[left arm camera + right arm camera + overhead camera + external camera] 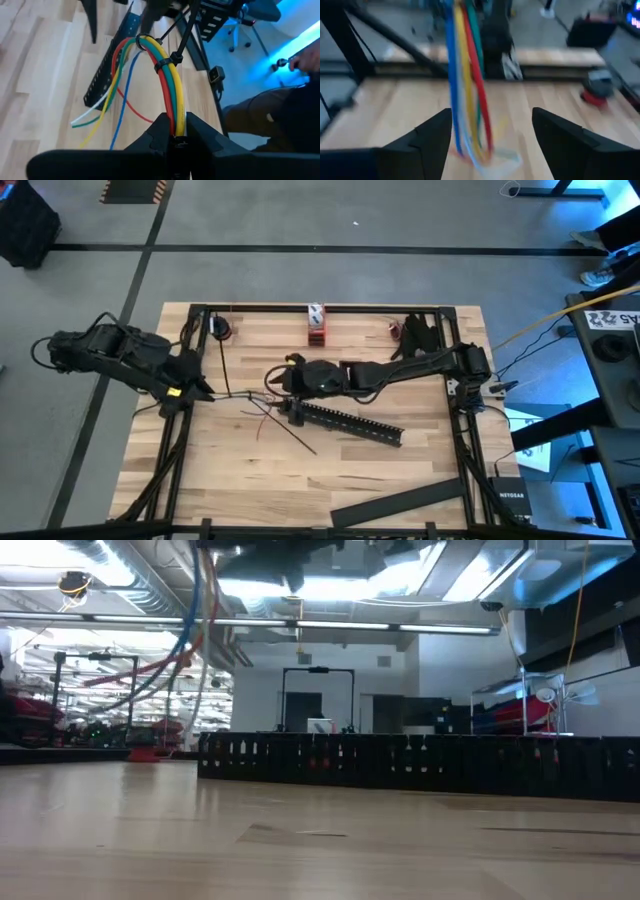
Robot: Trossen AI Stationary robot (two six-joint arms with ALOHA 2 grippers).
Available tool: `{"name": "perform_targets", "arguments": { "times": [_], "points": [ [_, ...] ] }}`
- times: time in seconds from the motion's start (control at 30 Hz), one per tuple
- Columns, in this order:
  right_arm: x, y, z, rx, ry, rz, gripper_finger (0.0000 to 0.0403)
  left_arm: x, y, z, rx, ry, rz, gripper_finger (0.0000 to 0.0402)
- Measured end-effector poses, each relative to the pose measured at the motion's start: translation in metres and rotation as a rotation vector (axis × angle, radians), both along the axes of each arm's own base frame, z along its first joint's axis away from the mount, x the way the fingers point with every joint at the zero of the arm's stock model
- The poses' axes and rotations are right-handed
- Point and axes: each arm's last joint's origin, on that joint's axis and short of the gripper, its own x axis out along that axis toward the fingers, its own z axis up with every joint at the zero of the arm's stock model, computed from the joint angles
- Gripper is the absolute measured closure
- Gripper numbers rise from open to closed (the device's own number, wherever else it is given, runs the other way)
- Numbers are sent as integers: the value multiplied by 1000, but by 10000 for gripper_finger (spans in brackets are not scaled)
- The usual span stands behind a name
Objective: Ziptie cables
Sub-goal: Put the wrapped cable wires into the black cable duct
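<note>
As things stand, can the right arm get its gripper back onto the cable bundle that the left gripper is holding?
Probably yes. The right gripper is open, with the cables hanging just ahead between its fingers, and nothing in between. The left gripper holds the bundle's end, and a zip tie already circles it.

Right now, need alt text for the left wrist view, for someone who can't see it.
The left gripper is shut on one end of a bunch of red, yellow, green and blue cables that arches up over a light wooden table. A thin black zip tie circles the bunch partway along. The loose ends trail toward a long black slotted bar.
</note>
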Motion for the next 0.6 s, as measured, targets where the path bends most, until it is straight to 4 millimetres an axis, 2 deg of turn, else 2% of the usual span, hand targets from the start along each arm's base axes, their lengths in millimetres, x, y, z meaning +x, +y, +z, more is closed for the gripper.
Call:
{"name": "perform_targets", "arguments": {
  "times": [0.13, 0.3, 0.4, 0.6],
  "points": [
    [7, 3, 5, 38, -106, 77, 134, 1, 0, 0, 17, 2, 6, 369],
    [15, 10, -17, 74, -65, 94, 134, 4, 0, 4, 23, -52, 19, 369],
    [18, 11, -24, 93, -66, 67, 136, 7, 0, 9, 22, -114, 11, 368],
    [19, 10, -22, 99, -90, 65, 198, 8, -1, 11, 31, -148, 2, 369]
  ]
}}
